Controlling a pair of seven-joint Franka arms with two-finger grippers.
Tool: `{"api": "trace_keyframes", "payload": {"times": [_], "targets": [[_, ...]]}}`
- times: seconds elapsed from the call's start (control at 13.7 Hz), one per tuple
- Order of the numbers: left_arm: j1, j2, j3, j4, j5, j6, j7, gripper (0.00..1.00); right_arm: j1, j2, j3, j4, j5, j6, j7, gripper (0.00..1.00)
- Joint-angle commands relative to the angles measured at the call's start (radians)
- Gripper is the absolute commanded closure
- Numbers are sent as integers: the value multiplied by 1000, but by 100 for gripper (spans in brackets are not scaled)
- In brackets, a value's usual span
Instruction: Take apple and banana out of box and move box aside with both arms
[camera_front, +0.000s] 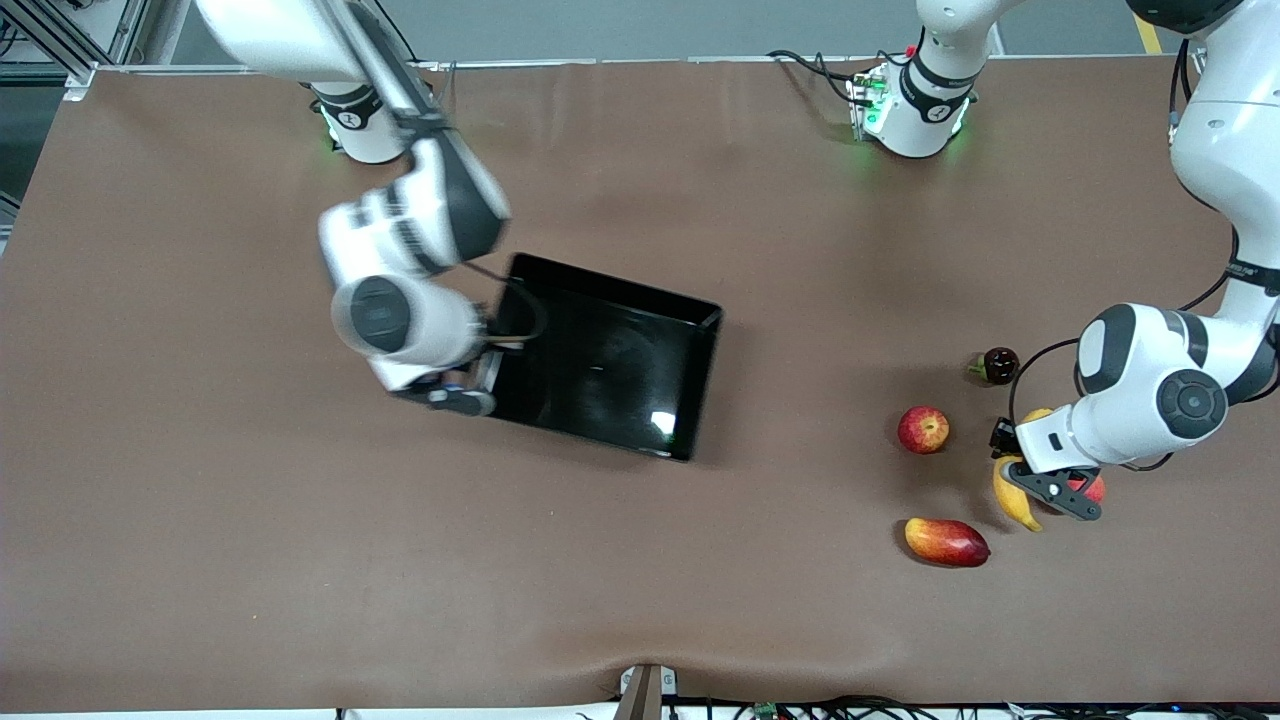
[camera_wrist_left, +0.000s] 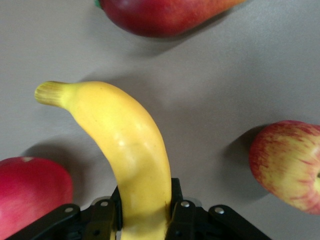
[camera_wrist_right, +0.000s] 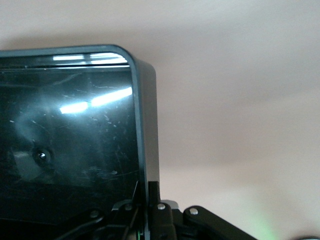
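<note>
Banana (camera_wrist_left: 131, 150) sits clenched in the left pincer (camera_wrist_left: 142, 215); right pincer (camera_wrist_right: 148, 210) grips the box (camera_wrist_right: 148, 130) wall.

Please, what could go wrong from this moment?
The right gripper pinches only one wall of the box; pulled by that one side, it may pivot or slip.

The left gripper holds the banana among the apple and other fruit; it may nudge them.
</note>
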Motion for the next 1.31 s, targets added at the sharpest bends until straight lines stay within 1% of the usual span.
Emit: {"api": "trace_keyframes", "payload": {"times": [0.0, 0.07, 0.15, 0.22, 0.29, 0.36, 0.51, 0.58, 0.66, 0.8, 0.87, 1.09, 1.17, 1.24], "targets": [[17, 42, -11, 2, 22, 26, -3, 100, -196, -124, 19, -92, -39, -49, -242, 100], [16, 53, -11, 2, 22, 31, -4, 100, -267, -138, 19, -112, -69, -48, -374, 100], [16, 62, -11, 4, 21, 31, -11, 95, -344, -141, 18, -124, -77, -45, -475, 100], [14, 68, -11, 7, 21, 31, -12, 77, -428, -136, 18, -127, -79, -42, -567, 100], [14, 68, -11, 7, 21, 31, -15, 53, -477, -132, 18, -132, -112, -23, -643, 100], [16, 65, -12, 8, 21, 31, -17, 1, -528, -129, 18, -149, -160, 27, -706, 100], [16, 41, -14, 13, 16, 19, -50, 0, -600, -112, 18, -215, -174, 151, -815, 100], [17, 13, -18, 12, 16, 7, -84, 0, -637, -94, 18, -239, -176, 212, -861, 100], [16, -26, -23, 13, 10, -33, -116, 0, -675, -57, 19, -244, -176, 242, -893, 100], [17, -118, -60, 15, 4, -108, -203, 0, -717, -6, 19, -249, -176, 283, -898, 100], [17, -170, -64, 15, -7, -145, -245, 0, -728, 12, 19, -249, -176, 300, -898, 100], [14, -333, -101, 28, -148, -225, -322, 0, -745, 48, 19, -249, -174, 325, -897, 100], [11, -365, -106, 47, -162, -266, -339, 0, -755, 63, 21, -249, -173, 330, -897, 100], [13, -390, -121, 65, -168, -317, -369, 0, -760, 71, 21, -249, -171, 330, -897, 95]]}}
